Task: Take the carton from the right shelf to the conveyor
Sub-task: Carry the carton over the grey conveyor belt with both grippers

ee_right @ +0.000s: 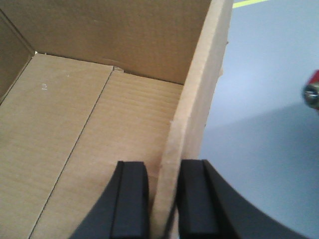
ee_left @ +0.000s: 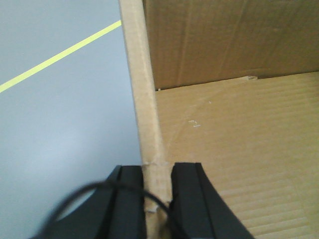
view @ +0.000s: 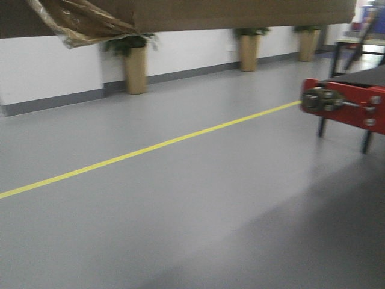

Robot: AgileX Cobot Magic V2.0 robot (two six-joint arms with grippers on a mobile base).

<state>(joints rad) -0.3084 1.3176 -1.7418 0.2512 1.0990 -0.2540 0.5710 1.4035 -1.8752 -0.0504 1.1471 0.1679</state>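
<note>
The brown carton (view: 240, 13) hangs at the top of the front view, a scrap of wrinkly tape (view: 84, 24) dangling from its left corner. My left gripper (ee_left: 157, 172) is shut on the carton's left wall (ee_left: 144, 99), one black finger on each side. The carton's right wall (ee_right: 199, 99) is pinched the same way by my right gripper (ee_right: 163, 169). Both wrist views look down into the empty carton (ee_right: 89, 124). The conveyor (view: 349, 99) shows its red front edge at the right of the front view. The right shelf is out of view.
Grey floor with a yellow line (view: 150, 147) runs across the front view. Three planters (view: 136, 66) stand along the white wall. The conveyor's dark legs (view: 367, 141) reach the floor at the right, and a dark frame (view: 355, 45) stands behind it.
</note>
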